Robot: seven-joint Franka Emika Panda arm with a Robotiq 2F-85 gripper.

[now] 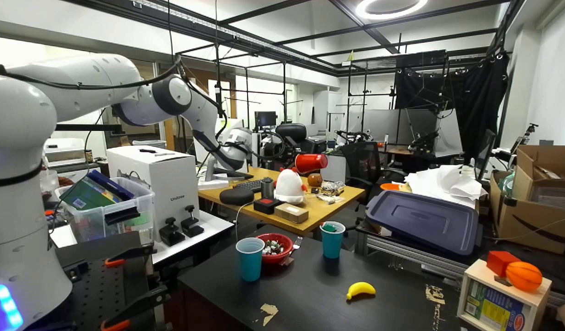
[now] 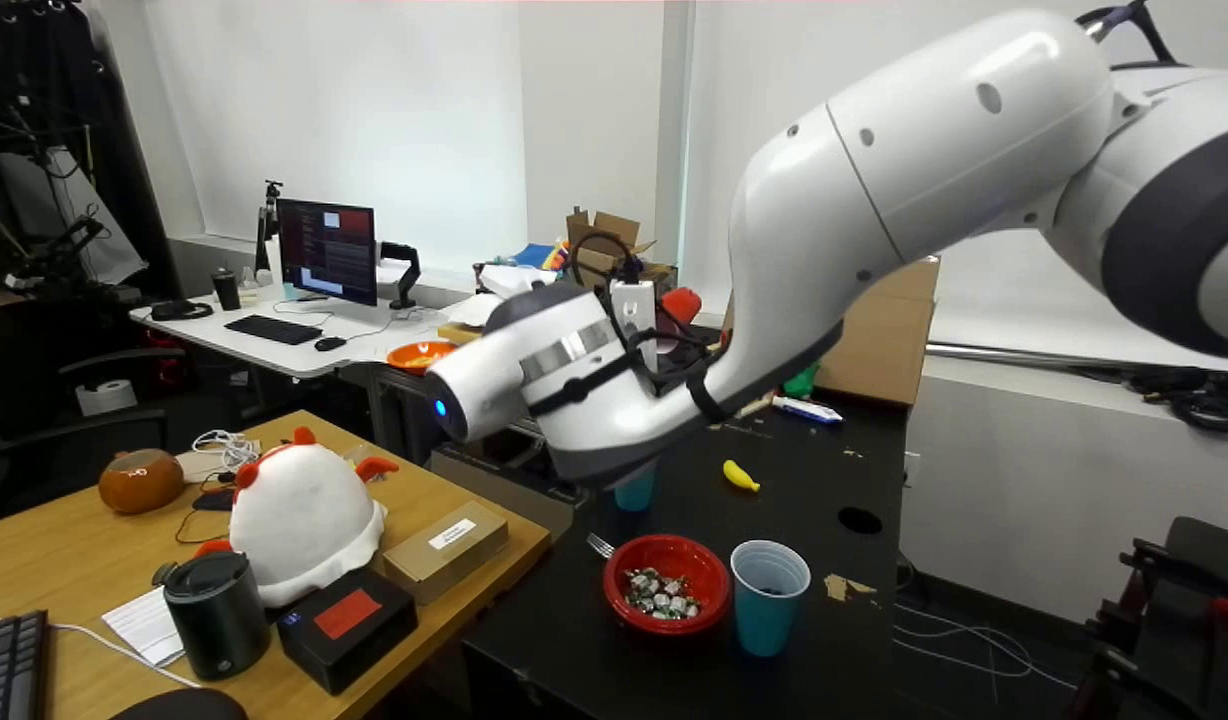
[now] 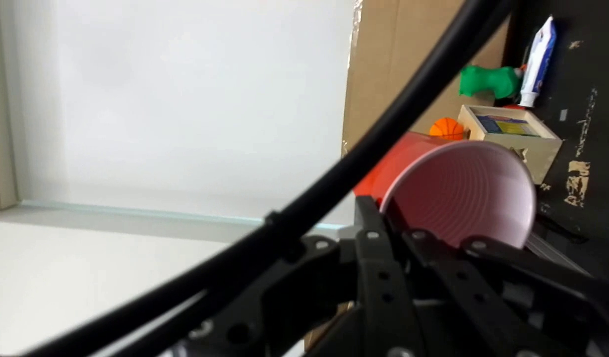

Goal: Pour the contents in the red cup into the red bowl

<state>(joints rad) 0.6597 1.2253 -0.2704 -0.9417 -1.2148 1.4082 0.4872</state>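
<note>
The gripper (image 3: pixel 382 204), jaws almost together, pinches the red cup (image 1: pixel 308 163) by its rim, tipped sideways in the air, higher than the red bowl (image 2: pixel 664 548) and apart from it. Wrapped sweets (image 2: pixel 662 596) lie in the bowl and none shows inside the cup, so the pour looks done. Best to right the cup slowly, lest that thin pinch slip, then lower it to the worktop (image 1: pixel 319 294) clear of the blue cups (image 2: pixel 768 612).

In an exterior view, the white box (image 1: pixel 172 177) reads "Unitree"; a cardboard box (image 1: pixel 521 232) bears a curved arrow-like mark (image 1: pixel 538 231). Other lettering is illegible.
</note>
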